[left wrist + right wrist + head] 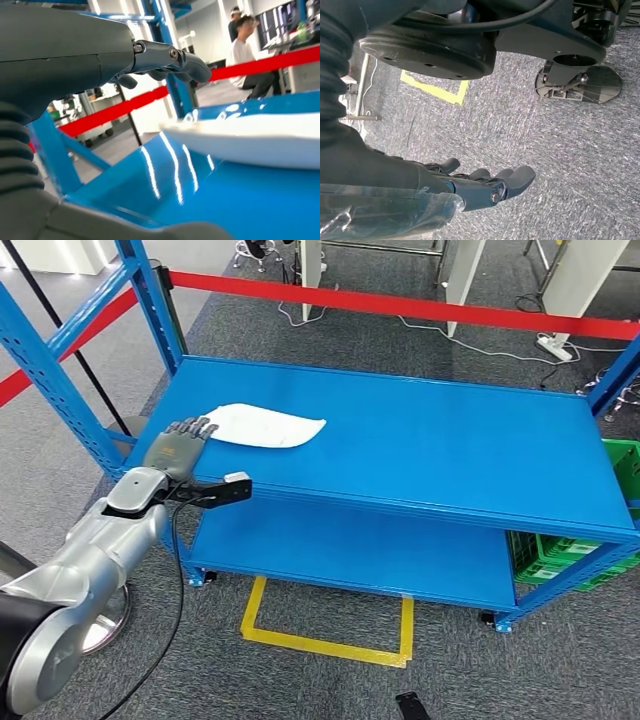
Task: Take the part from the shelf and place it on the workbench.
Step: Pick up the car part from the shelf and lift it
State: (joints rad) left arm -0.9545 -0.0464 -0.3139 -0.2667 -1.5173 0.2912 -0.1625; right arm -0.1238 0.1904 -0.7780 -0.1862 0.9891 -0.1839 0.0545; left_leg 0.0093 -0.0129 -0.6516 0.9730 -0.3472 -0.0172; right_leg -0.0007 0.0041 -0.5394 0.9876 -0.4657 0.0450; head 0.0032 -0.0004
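Blue shelf [423, 450] – white part [264, 426] atop – grey carpet [332, 680].

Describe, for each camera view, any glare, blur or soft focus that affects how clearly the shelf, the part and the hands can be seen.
Head view: even light and sharp; the white part and left hand read clearly on the blue shelf. Left wrist view: bright streaks of glare on the shelf, with the part soft-edged and the background blurred. Right wrist view: the right hand is sharp over grey carpet.
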